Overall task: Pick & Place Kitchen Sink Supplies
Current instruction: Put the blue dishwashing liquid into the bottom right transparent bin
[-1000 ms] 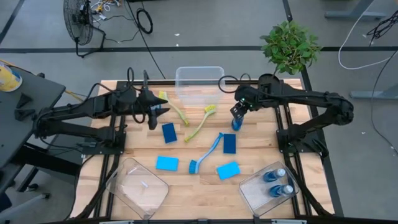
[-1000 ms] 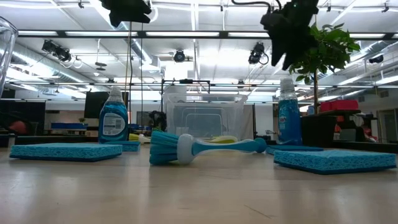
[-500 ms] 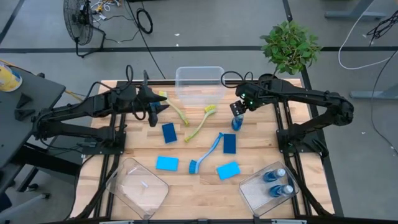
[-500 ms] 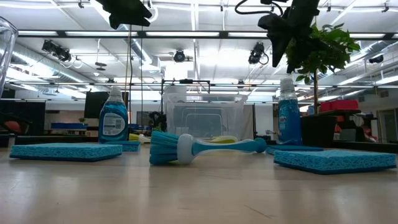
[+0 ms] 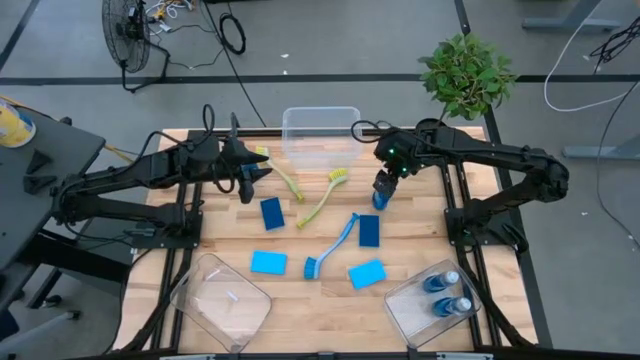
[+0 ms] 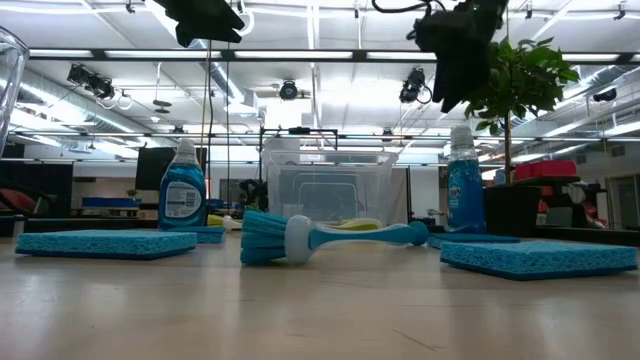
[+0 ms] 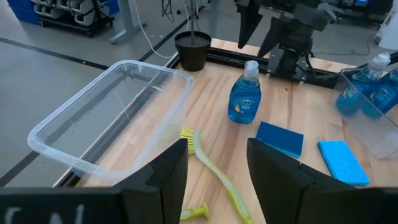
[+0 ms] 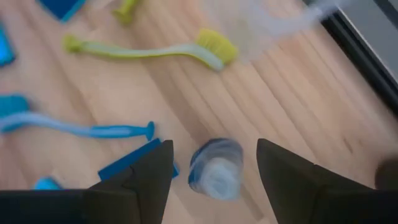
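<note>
right gripper [image 8: 214,165] (jaws apart) over soap bottle [image 8: 216,168]

Both arms are matte black, built of slim jointed segments on black frame bases at the wooden table's [image 5: 230,240] side edges. Looped black cables arch over each wrist. The right arm [image 5: 480,156] shows a small green light near its wrist. Each gripper ends in two flat, tapered dark fingers [image 7: 168,171].
</note>
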You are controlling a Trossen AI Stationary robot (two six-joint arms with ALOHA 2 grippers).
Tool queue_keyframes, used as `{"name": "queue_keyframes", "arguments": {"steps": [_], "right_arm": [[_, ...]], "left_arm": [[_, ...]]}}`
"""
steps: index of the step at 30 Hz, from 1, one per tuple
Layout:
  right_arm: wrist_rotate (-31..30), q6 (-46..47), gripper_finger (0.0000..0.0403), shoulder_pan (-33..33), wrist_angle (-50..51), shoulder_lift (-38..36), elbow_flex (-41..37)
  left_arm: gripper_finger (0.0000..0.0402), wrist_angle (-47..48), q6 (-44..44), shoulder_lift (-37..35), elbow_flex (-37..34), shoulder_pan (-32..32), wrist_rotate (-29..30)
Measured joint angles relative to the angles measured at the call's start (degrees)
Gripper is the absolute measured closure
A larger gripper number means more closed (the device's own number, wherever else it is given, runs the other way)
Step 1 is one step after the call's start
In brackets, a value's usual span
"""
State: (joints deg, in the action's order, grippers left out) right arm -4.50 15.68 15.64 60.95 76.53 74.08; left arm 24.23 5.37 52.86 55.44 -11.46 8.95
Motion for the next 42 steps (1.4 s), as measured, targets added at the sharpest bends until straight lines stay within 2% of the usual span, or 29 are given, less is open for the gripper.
{"name": "queue_keyframes", "arguments": {"steps": [4, 15, 18, 26, 34, 42], "right_arm": [[1.8, -5.4, 0.0165, 0.0, -0.9, 0.0, 0.0], [2.0, -11.7, 0.0118, 0.0, -0.5, 0.0, -0.1], [2.0, -13.1, 0.0112, 0.0, -1.8, 0.0, -2.1], [4.0, -11.6, 0.0110, 0.0, -3.0, 0.0, -8.8], [0.5, -10.9, 0.0110, 0.0, -3.3, 0.0, -9.7], [0.5, -11.0, 0.0110, 0.2, -3.1, 0.0, -9.7]], "left_arm": [[0.0232, 0.0, 0.0, 0.0, 0.0, 0.0, 0.0], [0.0232, 0.0, 0.0, 0.0, 0.0, 0.0, 0.0], [0.0232, 0.0, 0.0, 0.0, 0.0, 0.0, 0.0], [0.0232, 0.0, 0.0, 0.0, 0.0, 0.0, 0.0], [0.0232, 0.0, 0.0, 0.0, 0.0, 0.0, 0.0], [0.0232, 0.0, 0.0, 0.0, 0.0, 0.0, 0.0]]}}
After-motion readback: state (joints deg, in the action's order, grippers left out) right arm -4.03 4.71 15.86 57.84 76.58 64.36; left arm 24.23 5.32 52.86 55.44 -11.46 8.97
